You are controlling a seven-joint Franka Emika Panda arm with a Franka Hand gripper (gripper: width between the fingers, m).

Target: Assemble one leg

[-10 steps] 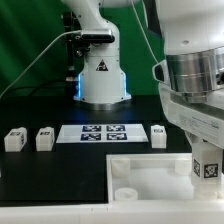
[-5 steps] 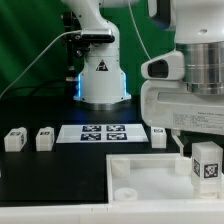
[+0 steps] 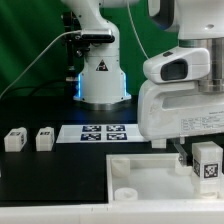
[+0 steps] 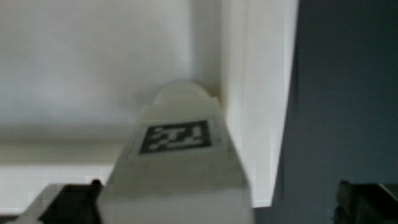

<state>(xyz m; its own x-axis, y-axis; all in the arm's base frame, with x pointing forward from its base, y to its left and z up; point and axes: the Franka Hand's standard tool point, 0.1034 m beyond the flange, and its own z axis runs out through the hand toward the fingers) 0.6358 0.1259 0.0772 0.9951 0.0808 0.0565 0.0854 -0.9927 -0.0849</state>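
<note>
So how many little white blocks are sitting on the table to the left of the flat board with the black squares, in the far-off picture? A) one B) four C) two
C: on the exterior view's left of the marker board there is one leg and a second leg, standing a little apart.

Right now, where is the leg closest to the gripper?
In the exterior view the leg is at the far right, directly below the gripper, over the right end of the white top and right of the marker board.
</note>
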